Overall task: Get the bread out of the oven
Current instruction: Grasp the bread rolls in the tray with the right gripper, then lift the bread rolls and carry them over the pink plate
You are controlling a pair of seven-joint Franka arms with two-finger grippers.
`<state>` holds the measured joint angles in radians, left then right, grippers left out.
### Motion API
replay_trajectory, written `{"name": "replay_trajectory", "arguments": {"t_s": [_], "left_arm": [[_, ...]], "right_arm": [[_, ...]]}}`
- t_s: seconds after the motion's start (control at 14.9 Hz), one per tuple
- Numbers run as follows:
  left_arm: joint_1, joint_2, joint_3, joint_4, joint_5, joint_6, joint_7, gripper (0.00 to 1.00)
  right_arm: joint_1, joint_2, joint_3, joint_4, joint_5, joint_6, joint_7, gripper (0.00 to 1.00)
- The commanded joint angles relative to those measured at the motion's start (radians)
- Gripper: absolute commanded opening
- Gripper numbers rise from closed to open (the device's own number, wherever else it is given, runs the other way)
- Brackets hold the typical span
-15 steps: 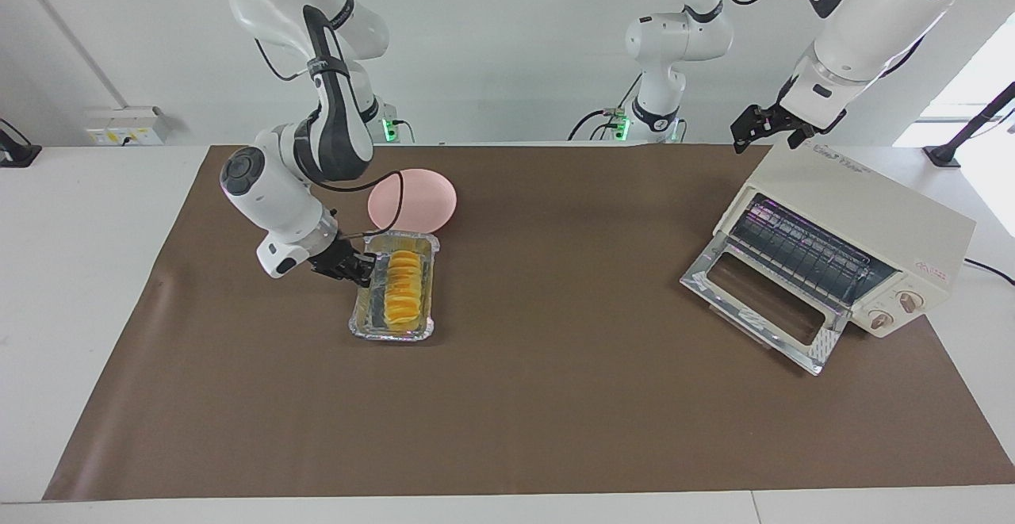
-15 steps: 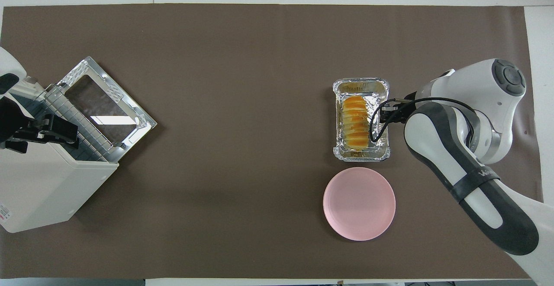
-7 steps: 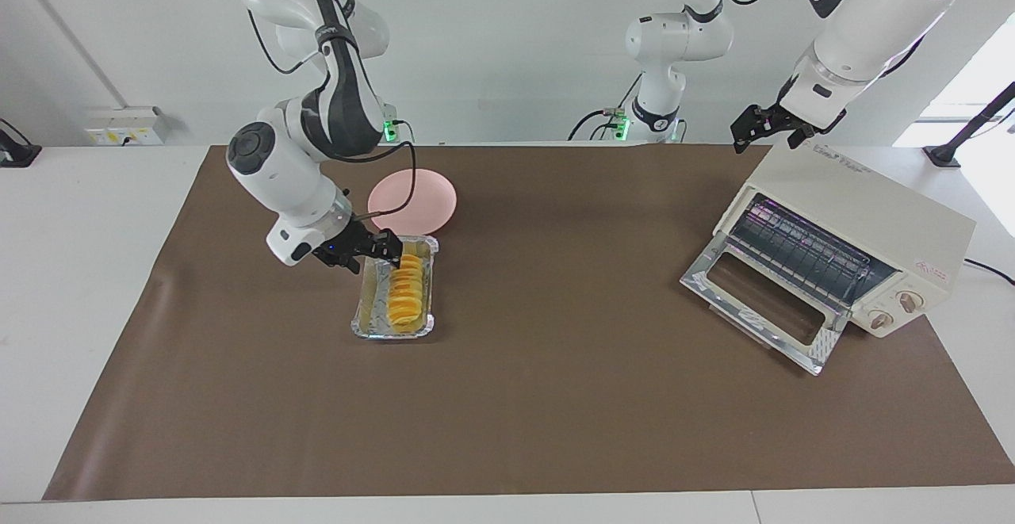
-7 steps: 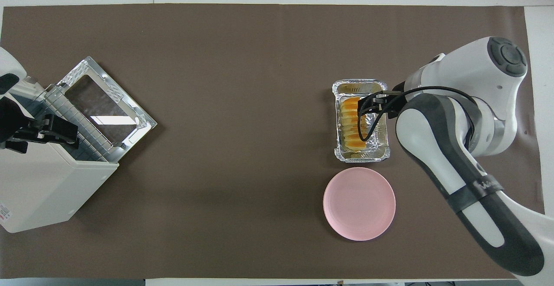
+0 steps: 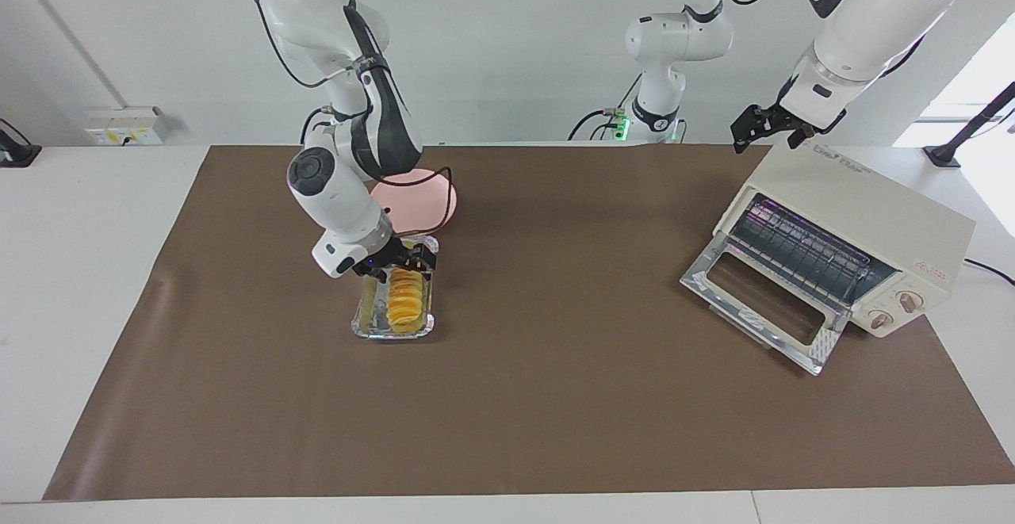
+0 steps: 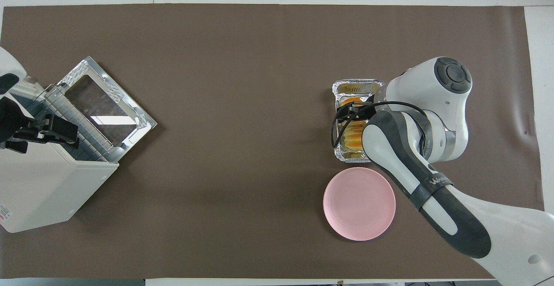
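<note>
Golden-yellow bread (image 5: 405, 297) with crosswise ridges, silver crinkled foil tray (image 5: 362, 316), plain pink plate (image 6: 359, 204), cream-white oven (image 5: 864, 219) with a silvery glass door (image 5: 760, 304), brown mat (image 5: 555, 397) over the white desk (image 5: 87, 215)

We see small writing on top of the oven (image 5: 860, 211), and a red mark near its knobs, but we cannot read either one.

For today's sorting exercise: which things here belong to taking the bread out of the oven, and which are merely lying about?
Belonging to the job:
bread
oven
foil tray holding the bread
right gripper over the bread
left gripper over the oven

Lying about:
pink plate
brown mat
</note>
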<state>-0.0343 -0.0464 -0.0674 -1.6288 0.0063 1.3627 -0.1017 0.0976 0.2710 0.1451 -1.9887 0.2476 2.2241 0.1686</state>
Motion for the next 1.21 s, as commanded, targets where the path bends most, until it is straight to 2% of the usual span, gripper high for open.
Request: {"name": "replay_trajectory", "arguments": {"t_s": [0.0,0.13,0.27,0.4,0.47,0.54,0.67,1.01,1.14], "left_arm": [[0.007,-0.016,-0.002,-0.016,-0.012,0.016,-0.001,1.0],[0.007,-0.016,-0.002,-0.017,-0.012,0.016,-0.001,1.0],[0.007,-0.016,-0.002,-0.017,-0.012,0.016,-0.003,1.0],[0.007,-0.016,-0.002,-0.017,-0.012,0.016,-0.001,1.0],[0.007,-0.016,-0.002,-0.016,-0.012,0.016,-0.001,1.0],[0.007,-0.016,-0.002,-0.017,-0.012,0.016,-0.001,1.0],[0.007,-0.016,-0.002,-0.016,-0.012,0.016,-0.001,1.0],[0.007,-0.018,-0.002,-0.017,-0.012,0.016,-0.001,1.0],[0.007,-0.018,-0.002,-0.017,-0.012,0.016,-0.003,1.0]], "right_arm": [[-0.01,-0.016,0.008,-0.035,-0.013,0.017,-0.003,0.92],[-0.012,-0.016,0.008,-0.057,-0.011,0.044,-0.001,0.84],[-0.006,-0.021,0.008,-0.094,-0.011,0.089,-0.003,0.81],[-0.007,-0.022,0.008,-0.096,-0.011,0.085,-0.006,0.74],[-0.009,-0.022,0.008,-0.096,-0.011,0.082,-0.009,0.64],[-0.009,-0.022,0.008,-0.096,-0.011,0.078,-0.015,0.46],[-0.007,-0.026,0.007,-0.088,-0.011,0.053,-0.021,0.0],[-0.013,-0.061,0.002,0.028,-0.017,-0.159,-0.017,0.0],[-0.009,-0.11,0.002,0.022,-0.072,-0.223,-0.005,0.0]]}}
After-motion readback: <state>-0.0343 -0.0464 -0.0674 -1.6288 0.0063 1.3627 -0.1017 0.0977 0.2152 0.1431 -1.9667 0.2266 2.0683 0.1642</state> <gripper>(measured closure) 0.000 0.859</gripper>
